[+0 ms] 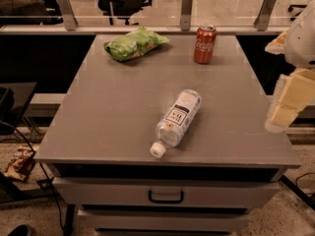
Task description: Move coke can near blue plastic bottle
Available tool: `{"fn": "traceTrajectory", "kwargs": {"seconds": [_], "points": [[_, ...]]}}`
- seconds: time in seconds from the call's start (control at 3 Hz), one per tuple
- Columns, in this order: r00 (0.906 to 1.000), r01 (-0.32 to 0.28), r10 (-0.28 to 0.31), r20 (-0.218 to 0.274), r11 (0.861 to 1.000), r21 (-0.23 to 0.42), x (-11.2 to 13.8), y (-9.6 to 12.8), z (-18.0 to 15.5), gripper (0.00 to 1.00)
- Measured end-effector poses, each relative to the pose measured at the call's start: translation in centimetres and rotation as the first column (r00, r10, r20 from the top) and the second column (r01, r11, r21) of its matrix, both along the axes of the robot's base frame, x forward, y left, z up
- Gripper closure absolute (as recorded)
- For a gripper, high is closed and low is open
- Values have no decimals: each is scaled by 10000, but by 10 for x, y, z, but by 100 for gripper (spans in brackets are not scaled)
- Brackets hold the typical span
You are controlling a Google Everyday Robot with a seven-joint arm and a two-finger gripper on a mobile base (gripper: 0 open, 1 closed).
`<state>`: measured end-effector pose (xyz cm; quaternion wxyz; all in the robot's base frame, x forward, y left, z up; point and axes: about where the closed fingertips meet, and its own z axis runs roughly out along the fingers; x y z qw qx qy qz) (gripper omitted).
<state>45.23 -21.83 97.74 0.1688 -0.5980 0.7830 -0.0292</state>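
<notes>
View: camera view, the only one we have; clock bearings are taken from the table centre, 12 o'clock being the far edge.
Table [108, 112]: flat grey matte top, rectangular, with a drawer [166, 196] under the front edge.
Coke can [204, 44]: upright at 1 o'clock, near the far edge; a rigid red-orange metal cylinder with white script and a silver top. We judge that standing on its base keeps it stable and leaves its sides free for a side grasp.
Blue plastic bottle [178, 118]: lying on its side at 5 o'clock, well apart from the can; clear thin plastic, white label, white cap pointing to 7 o'clock. We judge that a round body lying flat may roll if nudged.
Snack bag [135, 43]: at 11 o'clock; green, crinkly, soft and irregular in shape. It takes no part in the task.
Gripper [288, 104]: at 3 o'clock, beyond the right table edge and touching nothing; cream-coloured, blocky parts. It is released, not clenched.
Task status: in our judgement not yet begun, since the can stands ungrasped far from the bottle.
</notes>
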Motion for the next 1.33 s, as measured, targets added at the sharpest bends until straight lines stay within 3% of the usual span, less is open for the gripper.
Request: {"fn": "traceTrajectory", "kwargs": {"seconds": [0.67, 1.33], "points": [[9952, 485, -598, 779, 9890, 1397, 93, -21, -15, 0], [9846, 707, -1100, 1359, 9613, 2661, 186, -14, -27, 0]]}}
